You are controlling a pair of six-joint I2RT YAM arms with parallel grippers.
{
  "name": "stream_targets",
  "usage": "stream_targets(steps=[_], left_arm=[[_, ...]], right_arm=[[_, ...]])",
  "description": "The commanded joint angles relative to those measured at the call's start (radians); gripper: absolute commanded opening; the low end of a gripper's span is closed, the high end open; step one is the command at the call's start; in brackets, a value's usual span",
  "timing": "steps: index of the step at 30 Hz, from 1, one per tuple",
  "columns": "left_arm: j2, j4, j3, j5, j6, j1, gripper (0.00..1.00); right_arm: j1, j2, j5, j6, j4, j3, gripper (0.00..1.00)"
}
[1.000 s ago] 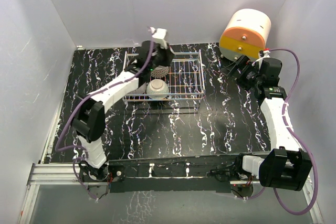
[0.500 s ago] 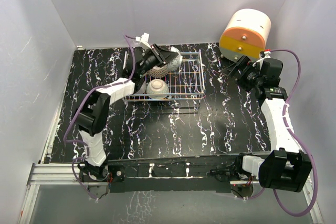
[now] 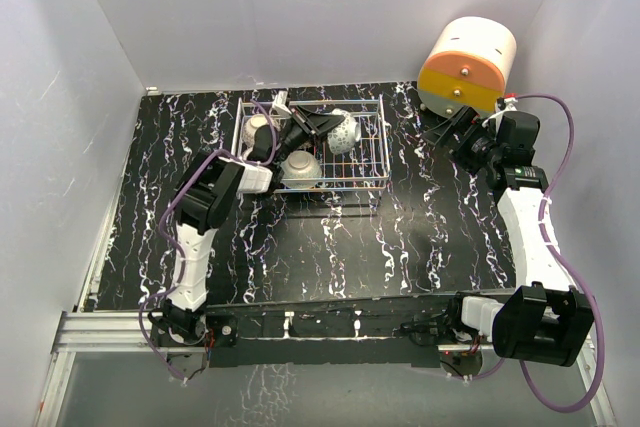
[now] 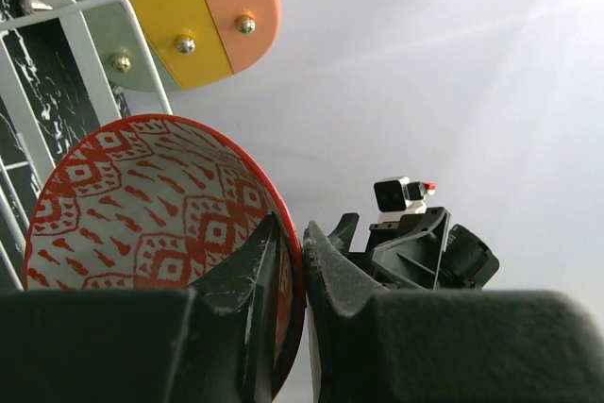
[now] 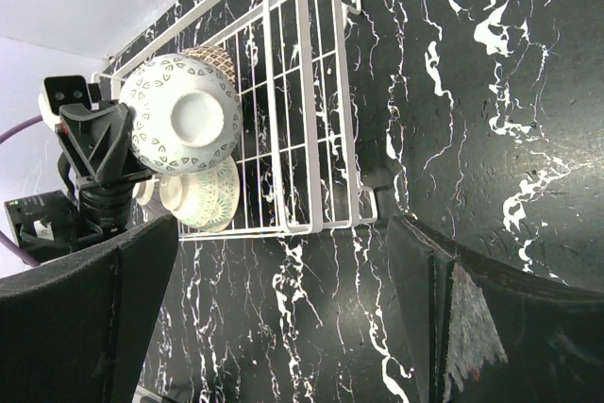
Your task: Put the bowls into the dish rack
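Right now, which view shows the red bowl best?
The left wrist view: the red bowl is close, pattern clear, rim pinched by the left gripper. The top external view shows it small at the dish rack; the right wrist view, only its pale outside.

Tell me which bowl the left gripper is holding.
The bowl with the red pattern inside: the left gripper pinches its rim, while the other bowls sit free in the rack.
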Motion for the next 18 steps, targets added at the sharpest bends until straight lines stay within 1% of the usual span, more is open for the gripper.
stream_targets(steps=[1,6,18], left_arm=[[-0.022,0.142,0.065,-0.014,-0.067,-0.025,0.0],[0.048,0.11,0.112,-0.023,-0.078,-0.053,0.0],[0.116,-0.123,0.172,0.006,0.014,-0.102,0.0]], right_arm=[[-0.008,-0.028,0.008,-0.015,0.03,0.011,0.96],[-0.01,-0.03,0.009,-0.018,0.03,0.008,0.96],[-0.01,-0.027,0.008,-0.02,0.03,0.012,0.96]])
